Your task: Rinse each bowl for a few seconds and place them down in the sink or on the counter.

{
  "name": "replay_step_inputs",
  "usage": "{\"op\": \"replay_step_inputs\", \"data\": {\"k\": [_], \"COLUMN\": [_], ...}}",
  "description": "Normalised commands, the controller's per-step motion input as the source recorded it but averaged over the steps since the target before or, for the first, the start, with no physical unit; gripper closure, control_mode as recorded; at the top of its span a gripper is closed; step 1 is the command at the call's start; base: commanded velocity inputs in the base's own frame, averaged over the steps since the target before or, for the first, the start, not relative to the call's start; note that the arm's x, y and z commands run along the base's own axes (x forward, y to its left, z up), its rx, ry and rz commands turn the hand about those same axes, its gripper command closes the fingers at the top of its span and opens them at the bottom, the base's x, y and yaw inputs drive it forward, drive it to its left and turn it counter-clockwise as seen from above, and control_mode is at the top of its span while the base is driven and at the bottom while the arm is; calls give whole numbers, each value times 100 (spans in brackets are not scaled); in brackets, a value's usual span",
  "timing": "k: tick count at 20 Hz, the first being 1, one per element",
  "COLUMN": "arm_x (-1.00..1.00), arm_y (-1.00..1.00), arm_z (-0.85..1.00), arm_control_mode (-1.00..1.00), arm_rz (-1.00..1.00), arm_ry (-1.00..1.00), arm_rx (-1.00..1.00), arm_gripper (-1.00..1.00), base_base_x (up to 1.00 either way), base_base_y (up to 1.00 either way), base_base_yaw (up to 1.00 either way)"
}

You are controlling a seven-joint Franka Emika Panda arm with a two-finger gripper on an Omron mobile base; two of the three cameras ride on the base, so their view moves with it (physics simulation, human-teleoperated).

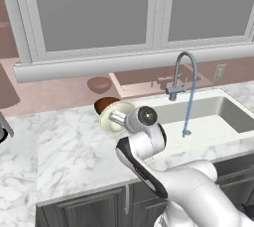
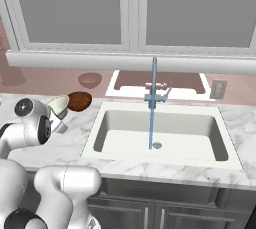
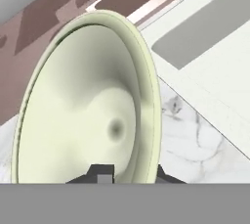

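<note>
The pale cream bowl point(image 1: 112, 117) point(image 2: 57, 105) point(image 3: 83, 110) is off the counter point(image 1: 69, 151) and tipped on edge. My gripper point(image 1: 120, 119) point(image 3: 129, 173) is shut on its rim, with one finger inside the bowl and one outside. The dark reddish-brown bowl point(image 1: 104, 104) point(image 2: 80, 101) sits on the marble just behind it, left of the sink point(image 1: 221, 114) point(image 2: 112, 143). A thin blue stream of water point(image 1: 188, 114) point(image 2: 151, 123) runs from the grey faucet point(image 1: 181, 75) point(image 2: 155, 93) into the white basin. The held bowl hangs left of the basin, apart from the water.
A pink backsplash and a window sill run behind the counter. A wall outlet point(image 1: 219, 72) point(image 2: 217, 89) sits right of the faucet. Dark cabinets with metal handles point(image 1: 127, 198) stand below. A dark object point(image 1: 2, 131) shows at the left edge.
</note>
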Motion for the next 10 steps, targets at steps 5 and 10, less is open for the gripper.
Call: {"op": "replay_step_inputs", "data": {"k": [5,10], "arm_x": [0,0], "arm_y": [-25,-29], "arm_z": [23,26], "arm_control_mode": [-100,-100], "arm_rz": [-17,-8], "arm_ry": [-1,-1], "arm_rx": [6,12], "arm_gripper": [100,100], "base_base_x": [0,0], "base_base_y": [0,0], "base_base_yaw": [0,0]}}
